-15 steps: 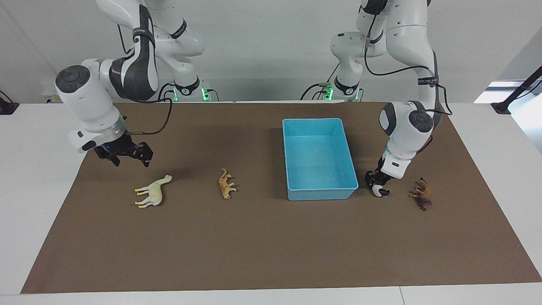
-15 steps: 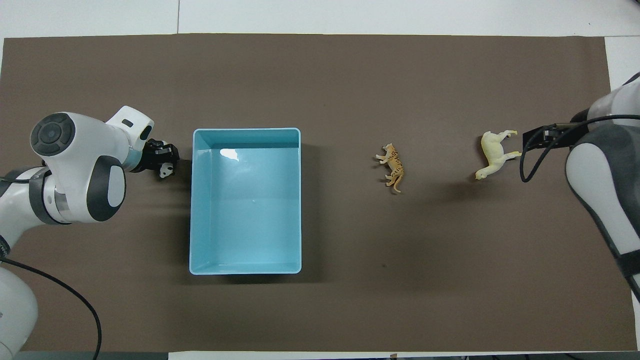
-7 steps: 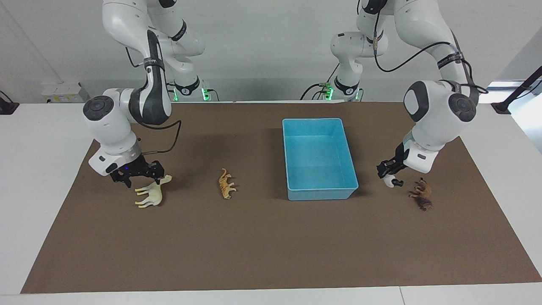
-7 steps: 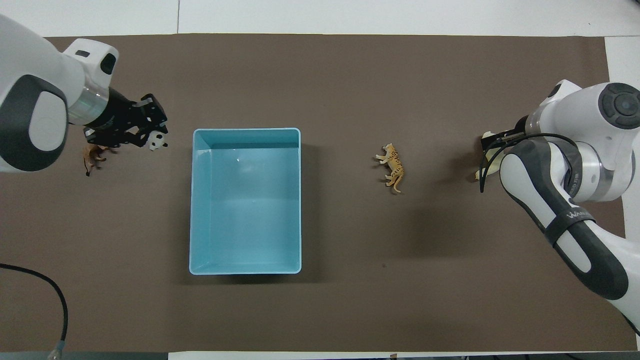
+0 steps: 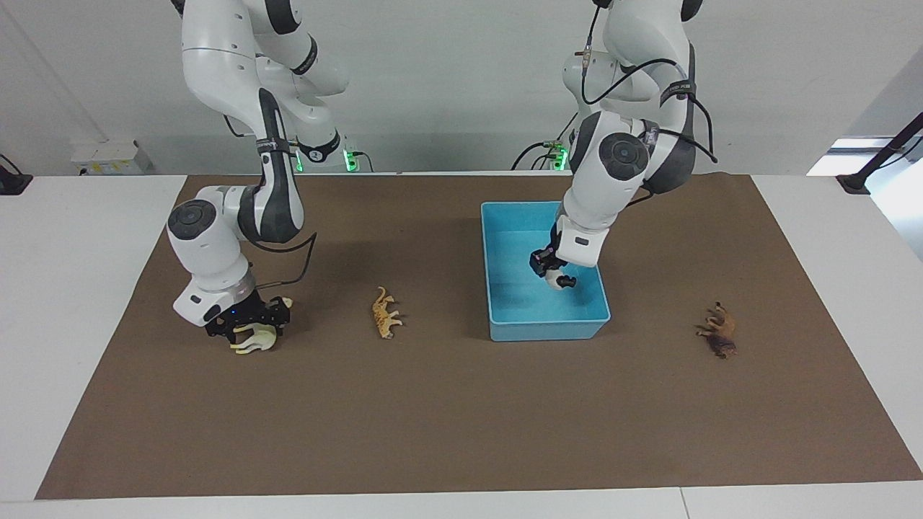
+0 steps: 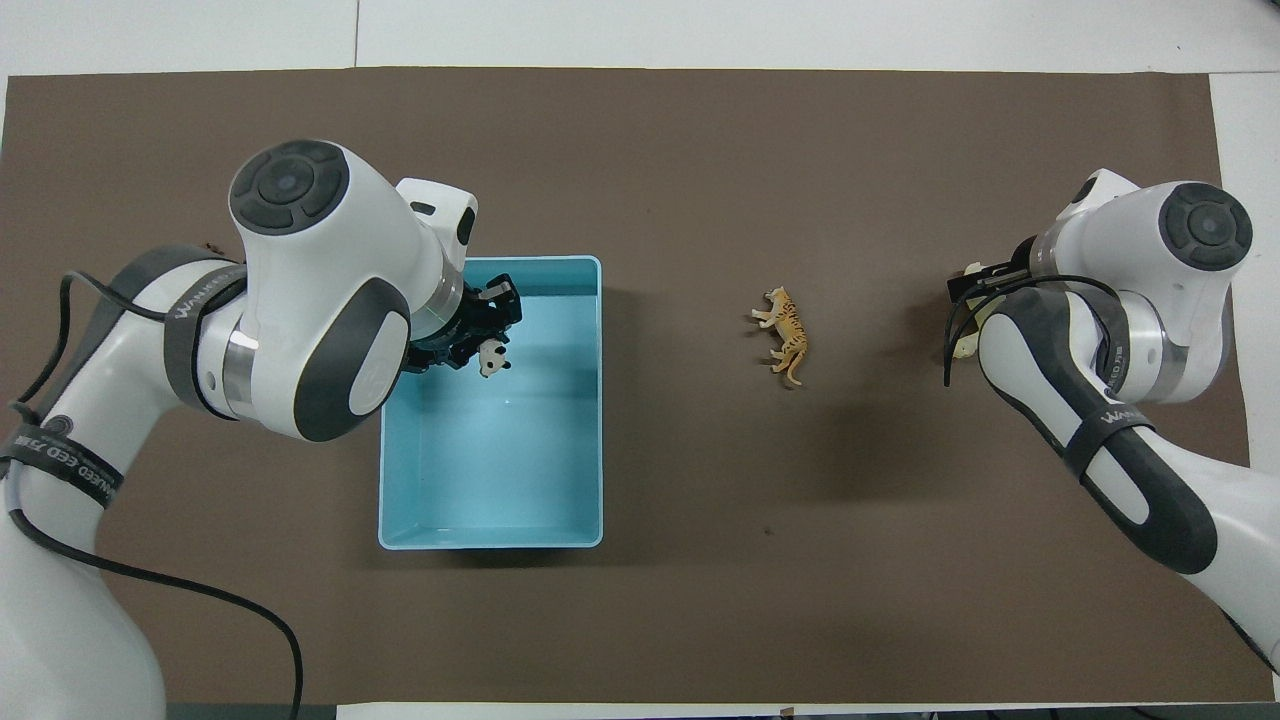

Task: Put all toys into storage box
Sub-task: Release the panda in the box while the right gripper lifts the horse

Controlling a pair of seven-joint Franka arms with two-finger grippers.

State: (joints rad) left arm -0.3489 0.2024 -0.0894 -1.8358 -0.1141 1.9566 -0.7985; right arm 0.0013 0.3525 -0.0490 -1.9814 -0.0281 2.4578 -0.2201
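My left gripper [image 5: 551, 274] [image 6: 478, 338] hangs over the light blue storage box [image 5: 548, 330] [image 6: 601, 400], shut on the black-and-white panda [image 5: 562, 281] [image 6: 492, 357]. The panda is above the box's floor, within its walls. At the right arm's end of the table, my right gripper [image 5: 249, 323] is down at the cream horse [image 5: 254, 337], open, with its fingers astride the horse's body. The orange tiger [image 5: 386, 313] [image 6: 785, 335] lies on its side between horse and box. The brown lion [image 5: 719, 331] lies at the left arm's end. The overhead view hides most of the horse.
A brown mat [image 5: 461, 418] covers most of the white table [image 5: 65, 288]. The box stands on it, toward the left arm's end. Bare mat stretches from the toys to the table edge farthest from the robots.
The left gripper lifted the panda from beside the lion and carried it over the box. The right gripper came down from above the mat onto the horse.
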